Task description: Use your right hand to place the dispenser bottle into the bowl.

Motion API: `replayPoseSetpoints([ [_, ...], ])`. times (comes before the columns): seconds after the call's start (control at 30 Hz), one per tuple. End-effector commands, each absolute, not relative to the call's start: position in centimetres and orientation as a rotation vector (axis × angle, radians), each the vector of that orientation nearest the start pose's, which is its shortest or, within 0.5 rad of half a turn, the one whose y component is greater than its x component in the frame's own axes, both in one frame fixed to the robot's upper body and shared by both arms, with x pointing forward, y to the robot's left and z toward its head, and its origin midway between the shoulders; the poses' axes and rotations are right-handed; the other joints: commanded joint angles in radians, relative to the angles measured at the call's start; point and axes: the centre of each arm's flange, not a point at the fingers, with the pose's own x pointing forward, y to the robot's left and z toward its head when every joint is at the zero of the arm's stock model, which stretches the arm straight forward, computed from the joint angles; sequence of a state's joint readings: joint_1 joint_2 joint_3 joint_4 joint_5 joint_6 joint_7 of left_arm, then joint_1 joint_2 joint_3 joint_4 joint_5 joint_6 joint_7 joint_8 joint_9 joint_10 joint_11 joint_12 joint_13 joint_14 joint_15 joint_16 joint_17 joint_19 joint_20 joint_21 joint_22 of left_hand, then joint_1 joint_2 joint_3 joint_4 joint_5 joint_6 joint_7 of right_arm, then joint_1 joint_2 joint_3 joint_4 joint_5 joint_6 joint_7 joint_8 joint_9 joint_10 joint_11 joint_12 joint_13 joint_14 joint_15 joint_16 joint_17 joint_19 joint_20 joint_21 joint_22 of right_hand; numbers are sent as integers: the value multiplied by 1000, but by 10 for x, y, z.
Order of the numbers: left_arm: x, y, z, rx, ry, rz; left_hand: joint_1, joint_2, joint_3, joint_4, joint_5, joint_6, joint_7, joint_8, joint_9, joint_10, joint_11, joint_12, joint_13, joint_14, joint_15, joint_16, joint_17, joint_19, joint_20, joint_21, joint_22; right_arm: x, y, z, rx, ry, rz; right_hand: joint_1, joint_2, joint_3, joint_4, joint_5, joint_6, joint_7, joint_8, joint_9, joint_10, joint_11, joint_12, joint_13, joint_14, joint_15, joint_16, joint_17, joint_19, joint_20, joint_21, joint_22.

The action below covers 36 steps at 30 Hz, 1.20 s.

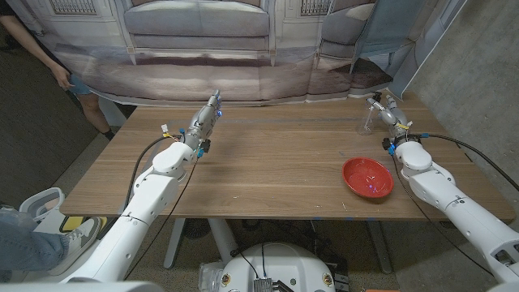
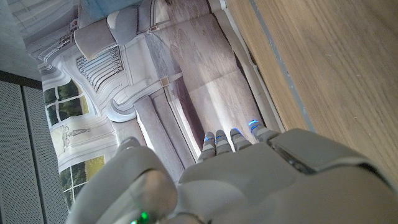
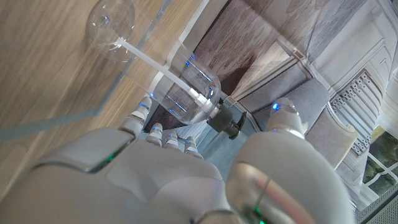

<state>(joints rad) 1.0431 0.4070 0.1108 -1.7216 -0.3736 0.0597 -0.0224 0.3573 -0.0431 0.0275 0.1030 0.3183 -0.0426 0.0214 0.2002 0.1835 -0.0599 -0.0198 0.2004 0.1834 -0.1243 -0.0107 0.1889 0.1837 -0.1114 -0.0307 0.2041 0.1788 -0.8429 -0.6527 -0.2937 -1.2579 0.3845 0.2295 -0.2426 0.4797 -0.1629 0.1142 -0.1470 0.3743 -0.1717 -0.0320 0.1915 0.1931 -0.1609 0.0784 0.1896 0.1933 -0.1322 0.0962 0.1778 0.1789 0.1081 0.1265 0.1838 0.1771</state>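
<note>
The clear plastic dispenser bottle with the dark pump head (image 3: 186, 93) was sitting at the far right corner of the wooden desk (image 1: 276, 162), near the back edge and well apart from the round red bowl (image 1: 367, 177), which sat closer to me on the same side. In the right wrist view it seemed upright, its pump at the top and a thin tube running down to the rounded bottom, though I couldn't say exactly how it rested.

I had my right hand (image 1: 388, 113) parked just beside the bottle. From the wrist camera the fingers (image 3: 155, 134) were reaching up beside the bottle's body with the thumb out on the other side by the pump, so they were bracketing it. Whether they were actually touching or squeezing it, I couldn't tell; looked more like lined up than clamped to me.

My guess is the grab was the step in hand, with the lift and the carry back to the bowl yet to do. A slick round bottle like that would probably tip over if I nudged it.

The left hand (image 1: 204, 122) was out of the way on the far left of the desk, fingers (image 2: 233, 138) straight and together, holding nothing.
</note>
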Motion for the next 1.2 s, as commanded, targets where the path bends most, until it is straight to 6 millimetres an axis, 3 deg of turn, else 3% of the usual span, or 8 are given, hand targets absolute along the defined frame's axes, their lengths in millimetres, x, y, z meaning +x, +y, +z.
replayPoseSetpoints([
  [0.03,593,275,-5,74,-558,-163,8,6,-4,1,2,1,1,-1,3,0,1,3,4,1,3,0,2,-3,6,-2,3,653,-408,-10,-275,-556,-204,12,6,-8,1,10,-63,-3,8,4,8,0,12,3,4,0,6,3,4,3,5,2],
  [0.83,599,275,-9,73,-539,-164,10,9,-9,1,2,3,2,-1,4,0,-2,3,4,1,3,0,2,-4,5,-2,3,667,-402,-15,-302,-522,-216,30,22,-6,2,20,-45,-7,16,5,22,-2,20,3,19,-9,12,3,11,2,9,1],
  [1.2,598,275,-10,76,-532,-163,11,12,-10,1,2,4,2,-1,4,2,-3,3,4,1,3,0,2,-4,6,-3,3,676,-397,-18,-287,-513,-241,69,52,7,0,32,27,-26,41,5,21,-8,24,4,23,-20,14,5,27,17,15,2],
])
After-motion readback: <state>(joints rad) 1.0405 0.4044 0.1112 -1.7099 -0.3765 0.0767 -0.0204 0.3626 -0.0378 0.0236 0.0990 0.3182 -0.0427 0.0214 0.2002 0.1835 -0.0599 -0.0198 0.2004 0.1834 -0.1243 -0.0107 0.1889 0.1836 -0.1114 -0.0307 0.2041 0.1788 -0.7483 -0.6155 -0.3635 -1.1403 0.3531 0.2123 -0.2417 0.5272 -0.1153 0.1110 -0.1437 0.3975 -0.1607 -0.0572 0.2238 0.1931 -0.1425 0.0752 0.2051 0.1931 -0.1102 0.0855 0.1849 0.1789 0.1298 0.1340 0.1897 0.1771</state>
